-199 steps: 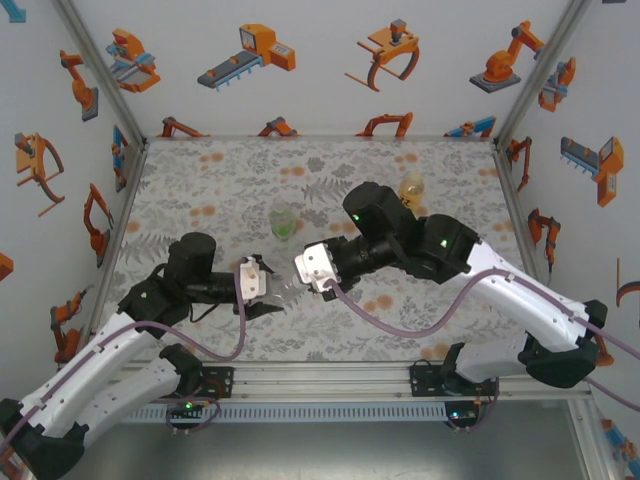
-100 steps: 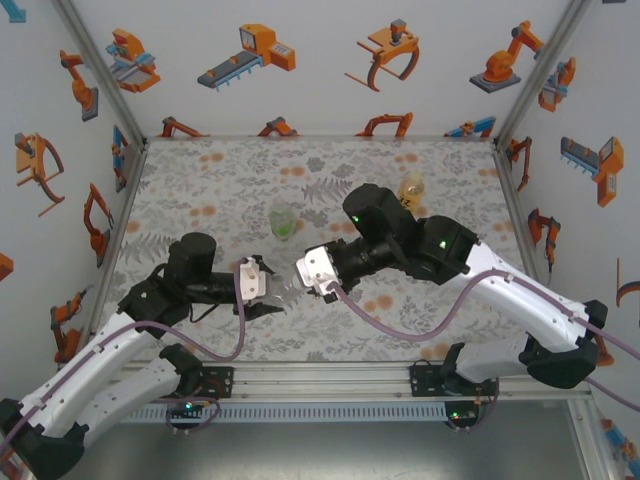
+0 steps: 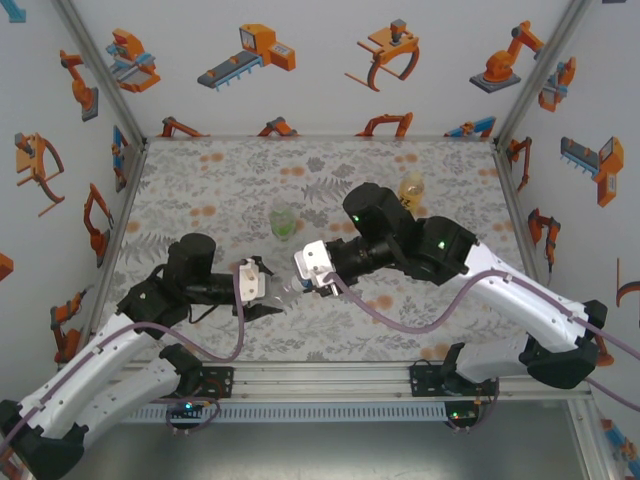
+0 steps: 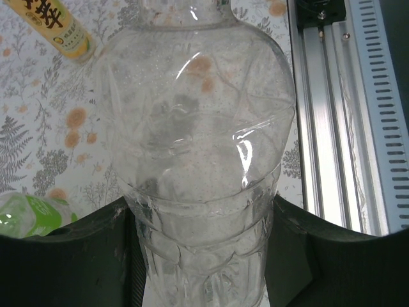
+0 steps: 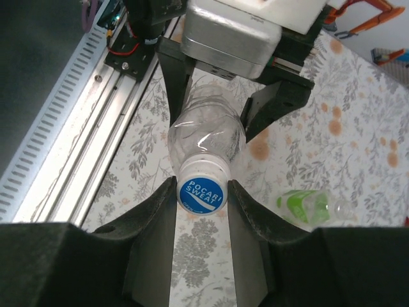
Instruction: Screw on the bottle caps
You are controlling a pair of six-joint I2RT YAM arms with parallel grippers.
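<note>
The colourless bottle [image 4: 198, 128] hangs tilted above the table, cap end higher, between both arms. My left gripper [image 4: 201, 256] is shut on its lower body, a finger pressed on each side. At the neck end sits the white cap with a blue centre [image 5: 202, 194], and my right gripper [image 5: 202, 195] is shut on it, both fingers touching its rim. In the top view the left gripper [image 3: 262, 285] and right gripper [image 3: 305, 278] face each other with the bottle [image 3: 285, 290] between them. The green-tinted bottle [image 3: 283, 222] lies behind them. The yellow-orange bottle [image 3: 410, 187] stands at the back right.
The aluminium rail [image 5: 70, 121] runs along the near table edge just below the held bottle. The green bottle [image 5: 307, 206] lies to the right of my right fingers. Enclosure walls bound the patterned table [image 3: 220, 180] on three sides.
The right gripper's wrist has shifted slightly left, toward the left gripper, and turned a little on the cap. The left arm holds still.
</note>
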